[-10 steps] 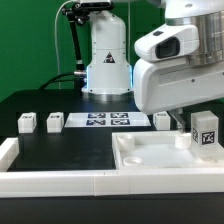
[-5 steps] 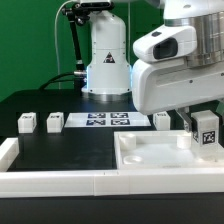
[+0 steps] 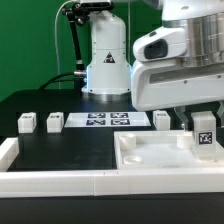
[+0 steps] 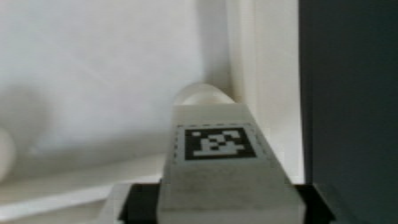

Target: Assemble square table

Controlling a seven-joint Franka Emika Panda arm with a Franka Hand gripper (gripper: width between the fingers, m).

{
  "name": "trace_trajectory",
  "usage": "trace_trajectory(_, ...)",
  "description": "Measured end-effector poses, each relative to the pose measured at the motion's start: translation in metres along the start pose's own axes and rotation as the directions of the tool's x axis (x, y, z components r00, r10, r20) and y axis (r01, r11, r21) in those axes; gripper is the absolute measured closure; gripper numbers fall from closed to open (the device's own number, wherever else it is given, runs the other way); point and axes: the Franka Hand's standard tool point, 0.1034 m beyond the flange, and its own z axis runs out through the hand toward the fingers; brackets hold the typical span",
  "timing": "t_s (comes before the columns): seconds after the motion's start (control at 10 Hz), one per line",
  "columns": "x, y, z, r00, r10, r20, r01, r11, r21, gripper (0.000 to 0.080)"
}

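Assembly is judged barely begun. One leg [image 3: 207, 138] is grasped upright between the fingers of the gripper [image 3: 205, 130] at the near corner of the square top [image 3: 160, 160], on the exterior view's right; whether it is seated cannot be told. Three loose legs [image 3: 54, 122] are seen along the far edge of the black table [image 3: 60, 150], not yet fitted.

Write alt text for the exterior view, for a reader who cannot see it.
The gripper holds a tagged white leg upright at the near corner of the square top, on the exterior view's right. Three more legs lie in a row on the black table, with the marker board between them.
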Motion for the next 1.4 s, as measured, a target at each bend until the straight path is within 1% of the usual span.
trace_trajectory(0.1,0.0,-0.001,0.0,0.997,0.074,-0.009,-0.074,0.997,0.002,0.0503)
trace_trajectory(0.3,-0.002,-0.002,0.001,0.962,0.274,-0.006,-0.274,0.962,0.001,0.0503)
trace_trajectory(0.4,-0.004,-0.004,0.001,0.926,0.379,-0.005,-0.379,0.926,-0.003,0.0503)
trace_trajectory(0.6,-0.007,-0.01,0.003,0.856,0.517,0.0,-0.517,0.856,-0.007,0.0503)
trace_trajectory(0.7,-0.008,-0.011,0.002,0.831,0.557,0.004,-0.557,0.831,-0.012,0.0503)
trace_trajectory(0.9,-0.008,-0.012,0.002,0.811,0.586,0.006,-0.586,0.811,-0.011,0.0503)
trace_trajectory(1.0,-0.008,-0.012,0.002,0.821,0.571,0.006,-0.571,0.821,-0.011,0.0503)
trace_trajectory(1.1,-0.007,-0.012,0.002,0.855,0.519,0.007,-0.519,0.855,-0.01,0.0263)
trace_trajectory(1.2,-0.007,-0.012,0.002,0.87,0.493,0.007,-0.493,0.87,-0.009,0.0263)
trace_trajectory(1.3,-0.008,-0.013,0.002,0.899,0.438,0.007,-0.438,0.899,-0.01,0.0186)
trace_trajectory(1.4,-0.007,-0.012,0.002,0.94,0.341,0.008,-0.341,0.94,-0.009,0.0186)
